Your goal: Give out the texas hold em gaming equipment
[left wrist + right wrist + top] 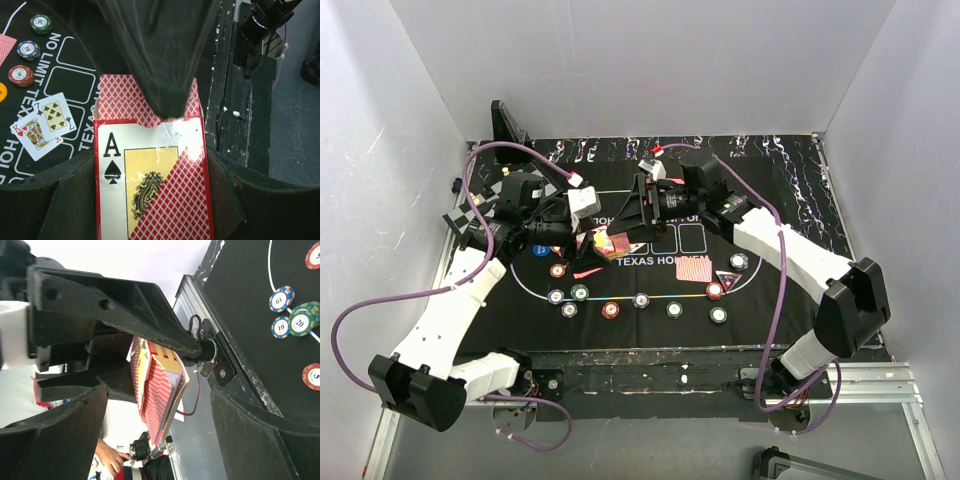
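My left gripper (603,243) is shut on a red card box (608,244) and holds it above the black poker mat (770,200). In the left wrist view the box (150,190) shows an ace of spades, with its flap open. My right gripper (630,215) is open, its fingers (235,435) either side of the box's open end (157,385) and apart from it; one finger (160,55) hangs over the flap. Two cards (42,125) lie face up on the mat. Several chips (641,300) form an arc near a red card stack (695,270) and a triangular marker (727,279).
A small chessboard (463,215) lies at the mat's left edge and a black stand (507,122) at the back left. An orange button (1,91) sits by three chips (28,49). Grey walls close in three sides. A metal rail (650,375) runs along the near edge.
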